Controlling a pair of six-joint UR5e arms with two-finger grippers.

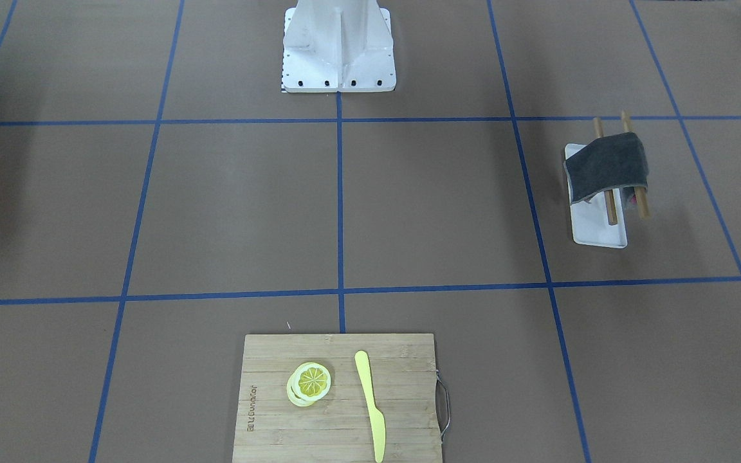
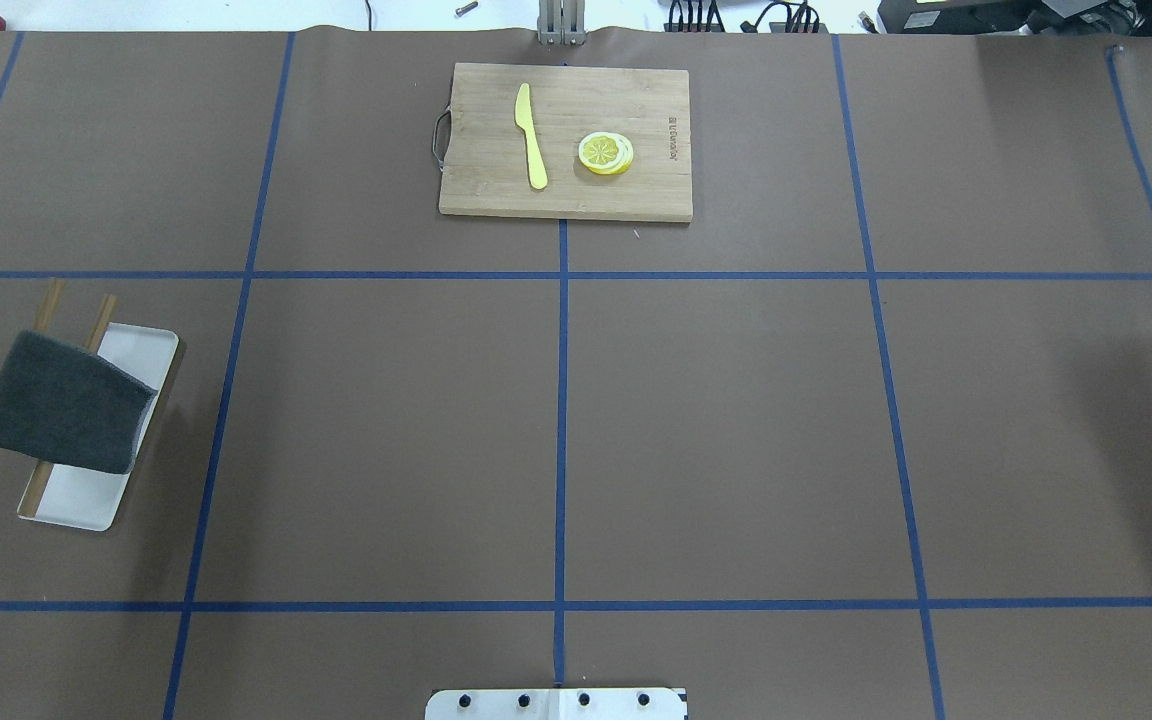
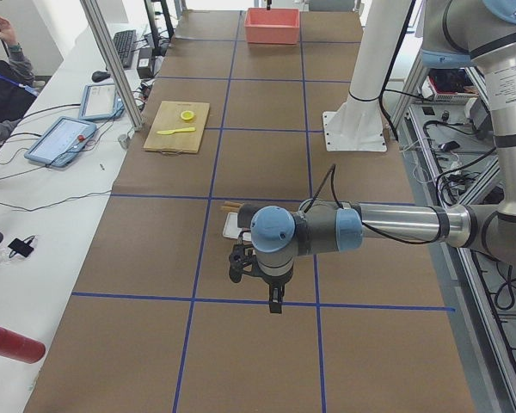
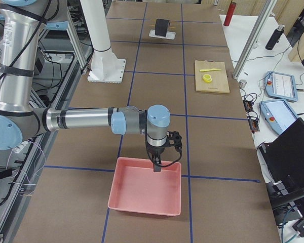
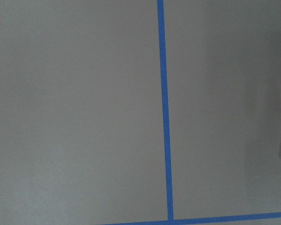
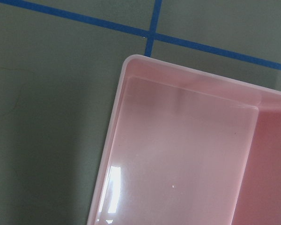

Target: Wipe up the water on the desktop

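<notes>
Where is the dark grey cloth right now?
The cloth hangs over two wooden sticks over the white tray, at the overhead view's left edge, robot's left side.

One each of board (image 2: 636, 190), knife (image 2: 531, 135), cloth (image 2: 61, 405), tray (image 2: 76, 500), pink bin (image 4: 142, 190); two wooden sticks (image 2: 48, 303).

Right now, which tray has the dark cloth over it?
The white tray; the dark cloth hangs on sticks above it. The pink tray holds no cloth.

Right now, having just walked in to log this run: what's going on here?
Nothing is being handled yet. The left claw hangs over the desktop near the white tray, where the grey cloth is draped on a wooden rack; the right claw hangs above the pink bin. I can see no water.
</notes>
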